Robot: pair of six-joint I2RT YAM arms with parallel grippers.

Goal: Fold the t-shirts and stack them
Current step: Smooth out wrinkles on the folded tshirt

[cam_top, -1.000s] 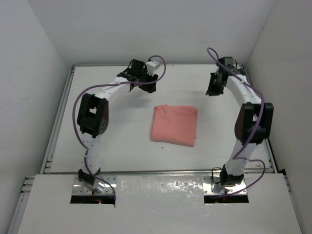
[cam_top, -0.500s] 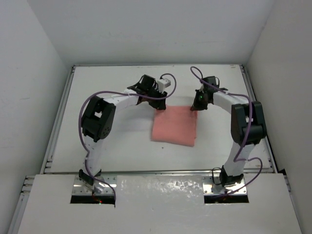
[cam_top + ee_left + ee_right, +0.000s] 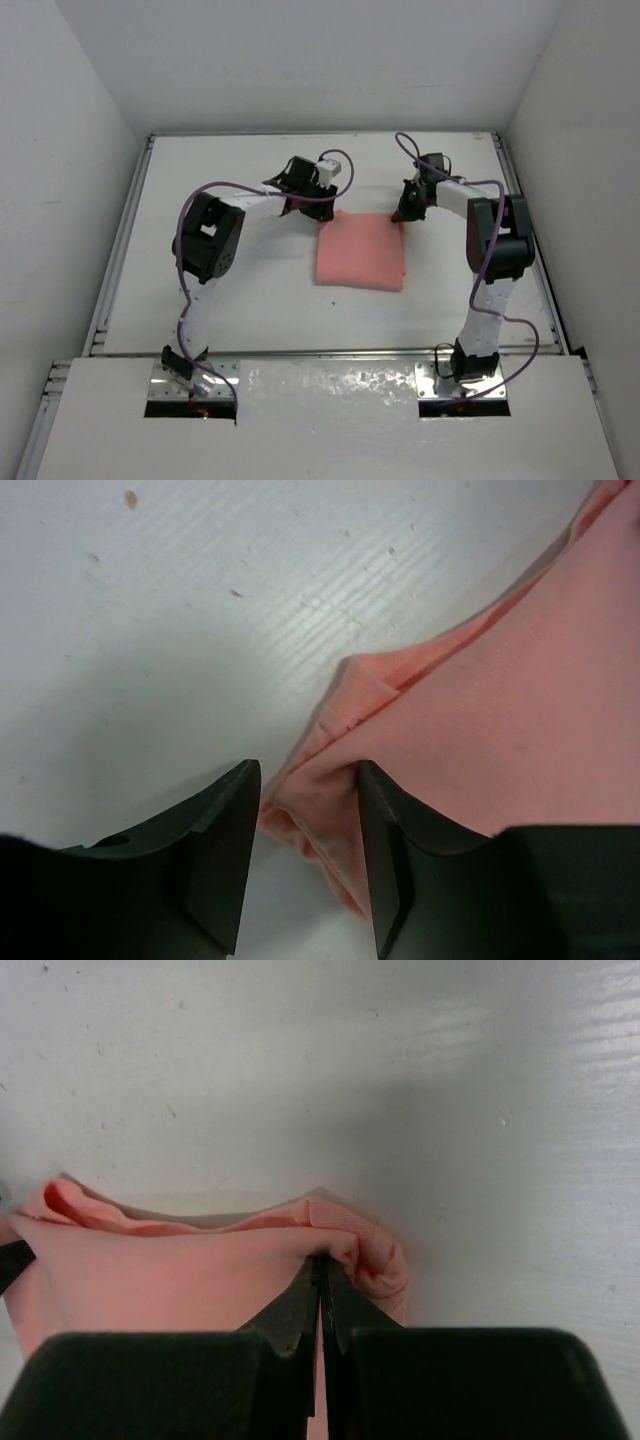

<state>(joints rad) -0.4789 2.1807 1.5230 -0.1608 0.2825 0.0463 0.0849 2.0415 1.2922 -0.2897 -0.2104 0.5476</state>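
T-shirt (image 3: 360,252) pinched by right jaws, left jaws straddling.

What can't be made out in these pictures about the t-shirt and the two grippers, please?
Left wrist view: most of the t-shirt is cut off by the right edge; the left gripper, open, straddles one corner only.
Right wrist view: how many layers the shut right gripper pinches, hidden between its fingers.
Top view: both grippers' fingertips, hidden under their own wrists.
All views: sleeves and collar, folded out of sight.
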